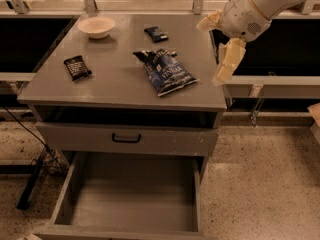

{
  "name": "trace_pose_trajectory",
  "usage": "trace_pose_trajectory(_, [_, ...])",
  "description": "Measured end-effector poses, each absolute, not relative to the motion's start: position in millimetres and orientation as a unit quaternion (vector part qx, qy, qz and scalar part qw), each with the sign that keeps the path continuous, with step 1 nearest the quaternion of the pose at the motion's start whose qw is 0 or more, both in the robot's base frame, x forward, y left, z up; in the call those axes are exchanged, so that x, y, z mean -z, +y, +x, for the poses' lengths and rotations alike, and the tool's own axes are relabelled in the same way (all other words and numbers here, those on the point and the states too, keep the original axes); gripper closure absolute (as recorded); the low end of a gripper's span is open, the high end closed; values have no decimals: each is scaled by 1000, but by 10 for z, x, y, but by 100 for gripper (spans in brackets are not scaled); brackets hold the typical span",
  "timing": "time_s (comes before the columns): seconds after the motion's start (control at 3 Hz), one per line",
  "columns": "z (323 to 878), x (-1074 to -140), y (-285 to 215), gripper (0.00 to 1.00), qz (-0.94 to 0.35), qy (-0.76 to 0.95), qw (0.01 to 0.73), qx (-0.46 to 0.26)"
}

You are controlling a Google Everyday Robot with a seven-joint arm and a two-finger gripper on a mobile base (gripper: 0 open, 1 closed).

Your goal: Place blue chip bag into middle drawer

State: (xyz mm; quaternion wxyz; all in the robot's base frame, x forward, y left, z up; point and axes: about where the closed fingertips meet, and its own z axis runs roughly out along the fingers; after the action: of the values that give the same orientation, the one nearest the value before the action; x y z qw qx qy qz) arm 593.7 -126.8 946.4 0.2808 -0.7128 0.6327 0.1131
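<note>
The robot's gripper [210, 53] hangs by the right edge of the bench [115, 81], toward the back right corner. Its two cream fingers are spread wide apart, one pointing in over the bench top and one hanging down outside the edge. It holds nothing.

The blue chip bag [167, 71] lies flat on the bench top, right of centre, between the gripper and the front edge. It is near the gripper but not touching it, and its torn top points toward the back.

Likely risks:
- The foil is crinkled and lies flat, so the fingers could pinch only a fold and let the bag slip.
- Tilting the torn end downward could spill the contents.
- A sideways approach could push the bag toward the front edge instead of lifting it.
- A release too close to the bench could land the bag on the closed drawer front [125, 139] with its black handle. A release too far out could send it to the floor.

The middle drawer [130, 191] is pulled open below the front edge, and its grey floor is bare. A pale bowl [96, 26] sits near the back left corner and looks empty. One small dark packet [77, 66] lies near the left edge, and another small packet [156, 33] lies near the back edge.
</note>
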Motion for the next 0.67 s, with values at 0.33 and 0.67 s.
trace_pose_trajectory(0.33, [6108,-9409,-1254,0,-707,640,284,-100])
trace_pose_trajectory(0.67, [6538,-9321,-1058,0,-702,650,275,-92])
